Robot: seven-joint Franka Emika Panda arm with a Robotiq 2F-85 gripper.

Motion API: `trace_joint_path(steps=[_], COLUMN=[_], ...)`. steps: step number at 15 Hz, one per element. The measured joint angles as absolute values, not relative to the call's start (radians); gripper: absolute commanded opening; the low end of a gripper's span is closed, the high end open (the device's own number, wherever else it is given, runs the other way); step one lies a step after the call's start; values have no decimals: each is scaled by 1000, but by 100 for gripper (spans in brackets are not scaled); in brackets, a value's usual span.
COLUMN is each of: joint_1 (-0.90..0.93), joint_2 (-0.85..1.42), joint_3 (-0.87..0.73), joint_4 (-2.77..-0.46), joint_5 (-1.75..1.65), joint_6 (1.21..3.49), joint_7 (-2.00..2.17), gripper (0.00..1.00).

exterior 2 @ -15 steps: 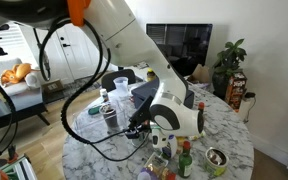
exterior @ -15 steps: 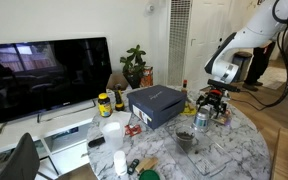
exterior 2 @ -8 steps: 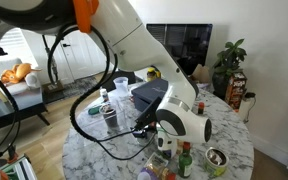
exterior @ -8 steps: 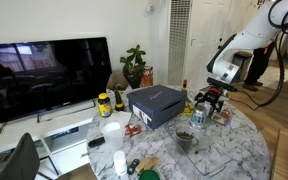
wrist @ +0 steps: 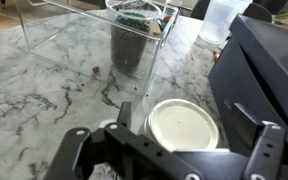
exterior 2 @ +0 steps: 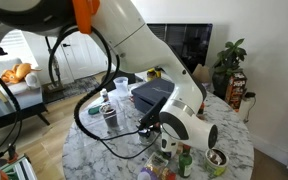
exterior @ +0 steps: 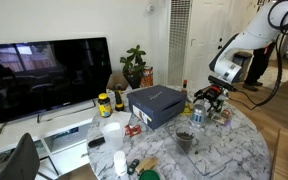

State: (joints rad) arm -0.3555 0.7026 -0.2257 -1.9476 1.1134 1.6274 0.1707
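In the wrist view my gripper (wrist: 184, 135) is open, with one finger on each side of a round white lid (wrist: 184, 123) of a jar standing on the marble table (wrist: 44, 85). There are gaps between the fingers and the lid. In an exterior view the gripper (exterior: 206, 102) hangs just above the jar (exterior: 200, 118), next to the dark box (exterior: 156, 104). In an exterior view the arm's body (exterior 2: 184, 125) hides part of the gripper.
The dark box (wrist: 269, 70) lies close beside the jar. A clear container with dark contents (wrist: 136, 40) and a white cup (wrist: 227, 18) stand ahead. Bottles (exterior 2: 184, 160) and a small bowl (exterior 2: 216, 158) stand near the table edge. A TV (exterior: 44, 75) stands behind.
The arm has shifted a little to the right over the jar in the exterior views. The gripper stays open.
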Motion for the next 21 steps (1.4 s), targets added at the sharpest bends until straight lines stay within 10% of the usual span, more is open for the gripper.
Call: trace_joint_path(steps=[15,19,21], joint_1=[-313,-293,-288], joint_2=[715,720,726], joint_3=[-243,-244,-244], joint_4=[-1949,-1950,-1950], joint_5=[1116,1115,1113], joint_6=[1710,1770,1784], joint_7=[233,274,292], gripper=[98,88,67])
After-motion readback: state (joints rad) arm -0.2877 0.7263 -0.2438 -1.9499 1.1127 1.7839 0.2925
